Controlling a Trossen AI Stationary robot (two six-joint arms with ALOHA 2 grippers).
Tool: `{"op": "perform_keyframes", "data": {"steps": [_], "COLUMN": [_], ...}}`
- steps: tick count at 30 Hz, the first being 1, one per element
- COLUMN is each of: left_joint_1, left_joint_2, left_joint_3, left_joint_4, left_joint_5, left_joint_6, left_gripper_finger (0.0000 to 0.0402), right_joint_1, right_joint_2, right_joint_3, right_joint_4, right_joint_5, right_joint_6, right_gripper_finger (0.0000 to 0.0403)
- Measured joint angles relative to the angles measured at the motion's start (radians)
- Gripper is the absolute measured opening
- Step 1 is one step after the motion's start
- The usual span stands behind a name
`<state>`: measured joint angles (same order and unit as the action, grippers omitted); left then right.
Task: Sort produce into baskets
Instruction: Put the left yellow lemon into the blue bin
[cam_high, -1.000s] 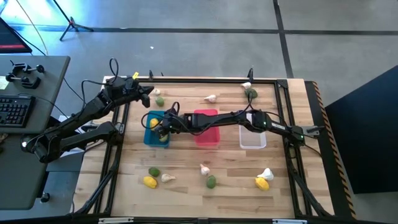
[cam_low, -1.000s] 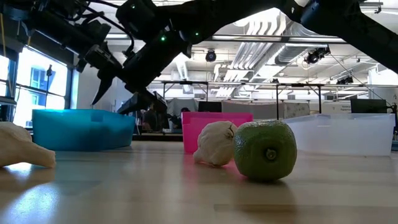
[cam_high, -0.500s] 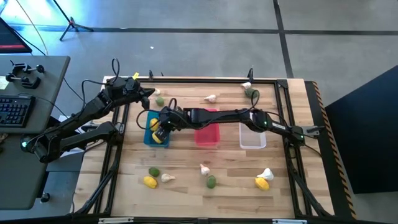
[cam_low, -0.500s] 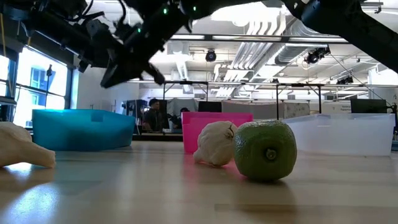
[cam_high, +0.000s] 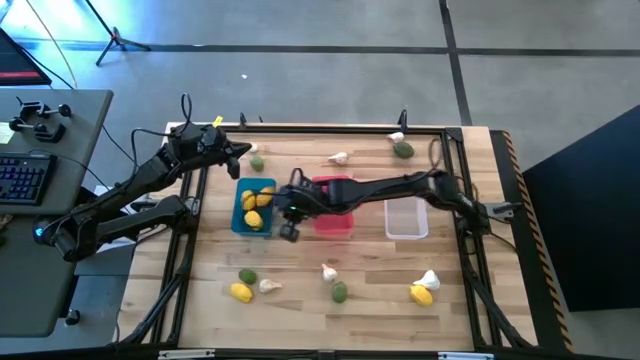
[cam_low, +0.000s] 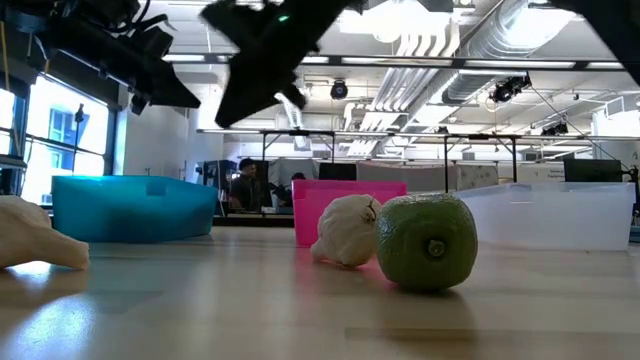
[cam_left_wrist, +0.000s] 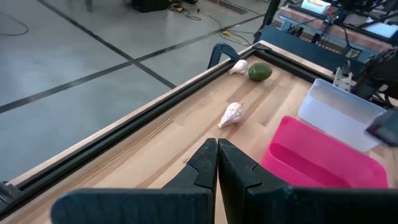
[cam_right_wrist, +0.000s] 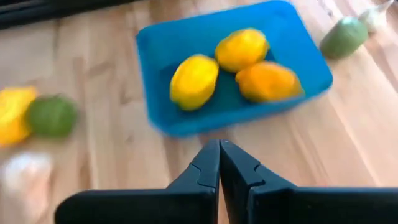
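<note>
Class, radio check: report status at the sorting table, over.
Right gripper shut, empty, just right of blue basket. Left gripper shut, waiting at back-left edge. Three lemons in blue basket; pink basket shows nothing inside. Nothing in the way.

We see a wooden table (cam_high: 370, 290) carrying blue basket (cam_high: 252, 207), pink basket (cam_high: 335, 210), white basket (cam_high: 406, 218), plus scattered lemons (cam_high: 241, 292), garlic (cam_high: 329, 272), limes (cam_high: 340, 292).

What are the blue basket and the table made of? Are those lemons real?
The blue basket looks like smooth moulded plastic with an even colour and a thin rim. The table seems to be pale wood planks; grain lines show. The lemons are probably plastic toys, very uniform and slightly glossy, though that is hard to confirm.
</note>
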<state>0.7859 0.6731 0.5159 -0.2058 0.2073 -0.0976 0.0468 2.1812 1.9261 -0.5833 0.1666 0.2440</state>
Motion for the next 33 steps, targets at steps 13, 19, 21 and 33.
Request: {"op": "perform_keyframes", "data": {"steps": [13,19,21,33], "left_joint_1": [-0.125,-0.268,-0.334,-0.779], "left_joint_2": [0.002,0.002,0.002,0.188], "left_joint_3": [0.043,0.102,0.117,0.260], "left_joint_4": [-0.166,-0.278,-0.316,-0.465], "left_joint_5": [0.074,0.070,0.068,-0.113], "left_joint_6": [0.048,-0.011,-0.030,-0.235], "left_gripper_finger": [0.0000,0.0000,0.0000,0.0000], "right_joint_1": [0.142,0.244,0.273,0.316], "right_joint_2": [-0.660,-0.858,-0.911,-1.110], "right_joint_3": [-0.763,-0.955,-1.000,-1.162], "right_joint_4": [0.086,0.031,0.031,0.022], "right_joint_5": [-0.041,-0.032,-0.017,-0.008], "right_joint_6": [0.261,0.414,0.448,0.438], "right_gripper_finger": [0.0000,0.0000,0.0000,0.0000]}}
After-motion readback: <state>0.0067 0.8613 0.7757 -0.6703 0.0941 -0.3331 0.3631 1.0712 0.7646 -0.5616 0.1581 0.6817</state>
